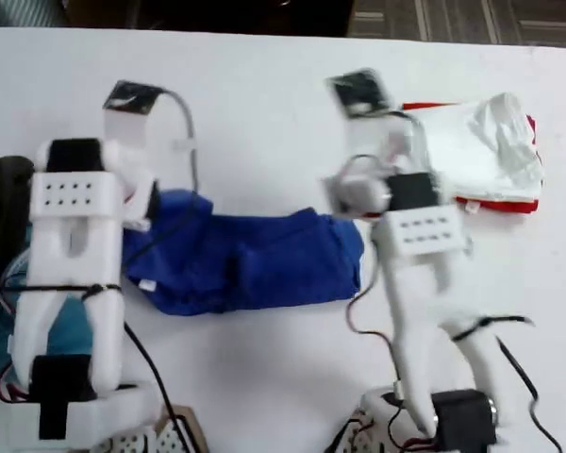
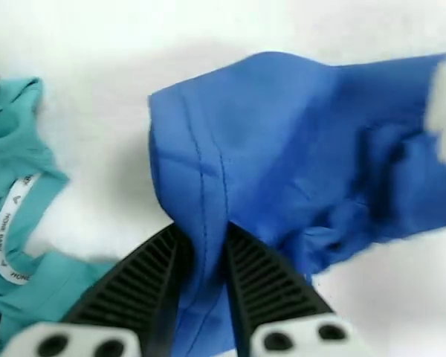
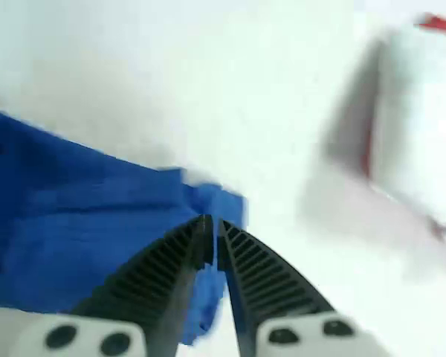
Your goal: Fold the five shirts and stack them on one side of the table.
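A blue shirt (image 1: 255,260) lies bunched in a long strip across the middle of the table (image 1: 264,94), running from one arm to the other. The left gripper (image 2: 202,229) is clamped on the strip's left end: its two black ribbed fingers (image 2: 145,279) pinch a stitched hem, and the cloth fans out from between them. The right gripper (image 3: 213,222) is closed on nothing above the strip's other end, which lies on the table.

By the table's left edge, just beside the blue shirt, lies a teal shirt (image 2: 15,186) with a white neck label (image 2: 11,223) turned up. It lies crumpled, partly under the left arm. A black shirt (image 1: 5,193) lies at the same edge, farther back, touching the teal one as far as can be seen.

Toward the right edge, in the far half of the table, a white shirt (image 1: 472,142) rests rumpled on top of a red shirt (image 1: 495,203), whose edge shows along the near and right sides of the pile. This pile is apart from the blue shirt, just beyond the right arm's wrist.
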Controlling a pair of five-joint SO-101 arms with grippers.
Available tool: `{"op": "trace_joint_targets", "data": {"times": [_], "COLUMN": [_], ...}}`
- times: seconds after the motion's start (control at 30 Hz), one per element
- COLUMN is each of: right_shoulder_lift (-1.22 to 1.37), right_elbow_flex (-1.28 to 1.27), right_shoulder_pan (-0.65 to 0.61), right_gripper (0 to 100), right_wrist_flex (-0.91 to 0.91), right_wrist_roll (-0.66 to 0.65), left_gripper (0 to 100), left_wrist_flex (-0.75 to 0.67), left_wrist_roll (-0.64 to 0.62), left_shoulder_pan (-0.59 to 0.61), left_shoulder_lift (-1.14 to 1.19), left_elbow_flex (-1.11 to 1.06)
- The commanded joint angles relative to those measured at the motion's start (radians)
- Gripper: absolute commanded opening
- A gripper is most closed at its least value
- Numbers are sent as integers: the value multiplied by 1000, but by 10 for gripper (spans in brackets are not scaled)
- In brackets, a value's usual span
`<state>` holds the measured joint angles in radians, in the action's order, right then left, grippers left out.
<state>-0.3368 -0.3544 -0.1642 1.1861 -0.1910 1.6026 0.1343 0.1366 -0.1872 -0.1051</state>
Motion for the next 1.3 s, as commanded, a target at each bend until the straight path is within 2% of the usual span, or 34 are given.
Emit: {"op": "trace_joint_targets", "data": {"times": [0.0,0.13,0.33,0.6,0.7,0.93,1.17,1.27], "right_shoulder_lift": [-81,-183,-429,-656,-694,-719,-716,-719], "right_elbow_flex": [-81,-250,-588,-1022,-1115,-1131,-1137,-1138], "right_shoulder_pan": [153,321,559,768,796,792,792,791], "right_gripper": [19,19,19,19,19,19,19,19], "right_wrist_flex": [7,2,-94,-323,-392,-392,-392,-392], "right_wrist_roll": [-74,-137,-238,-324,-336,-325,-324,-324], "left_gripper": [27,27,27,27,27,27,30,104], "left_wrist_flex": [123,170,104,-5,-18,-18,-32,-28], "left_wrist_roll": [-114,-170,-175,-175,-175,-175,-175,-170], "left_shoulder_pan": [-137,-321,-543,-637,-666,-724,-726,-726], "left_shoulder_lift": [-41,-32,-12,221,305,512,675,689], "left_elbow_flex": [176,294,300,344,415,573,728,773]}}
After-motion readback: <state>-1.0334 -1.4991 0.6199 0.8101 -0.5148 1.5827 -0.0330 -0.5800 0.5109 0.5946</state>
